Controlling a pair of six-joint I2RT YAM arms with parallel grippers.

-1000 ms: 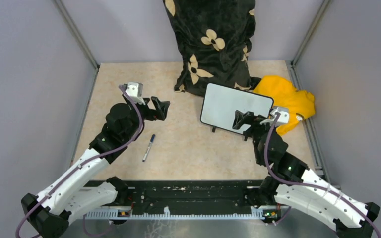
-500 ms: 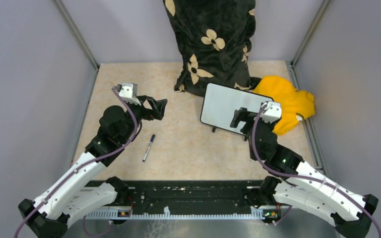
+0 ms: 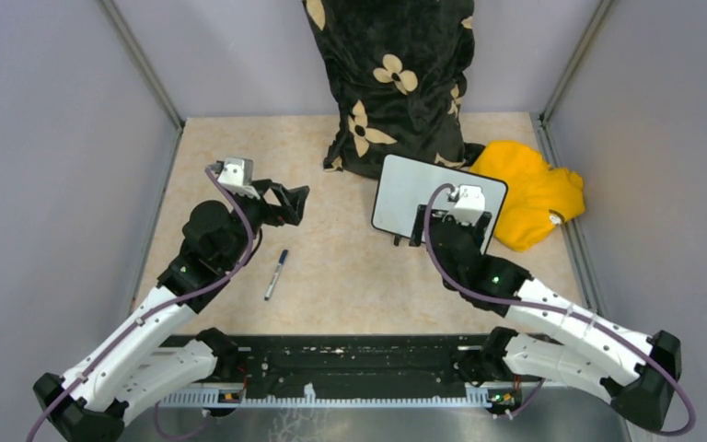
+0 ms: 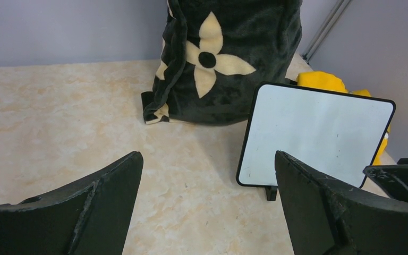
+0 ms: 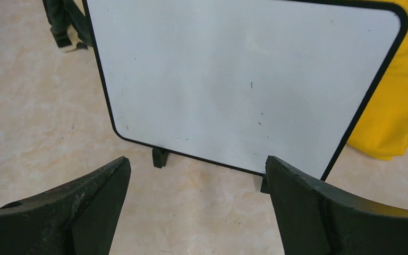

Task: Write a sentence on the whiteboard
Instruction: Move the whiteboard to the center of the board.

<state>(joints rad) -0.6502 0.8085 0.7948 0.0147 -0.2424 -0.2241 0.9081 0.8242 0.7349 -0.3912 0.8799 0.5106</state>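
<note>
I have left gripper (image 3: 296, 203) and right gripper (image 5: 196, 164) fully open, empty. Pen (image 3: 275, 274) lies between left gripper and worktop's (image 3: 359, 285) near edge, axis front-to-back; the left one is nearer.

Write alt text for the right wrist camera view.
A blank whiteboard stands on small black feet on the beige table, framed by the dark fingers of the open right gripper. A yellow cloth shows past its right edge.

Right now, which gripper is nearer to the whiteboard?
Right. The right gripper hovers at the lower edge of the whiteboard; the left gripper is well off to the board's left.
</note>
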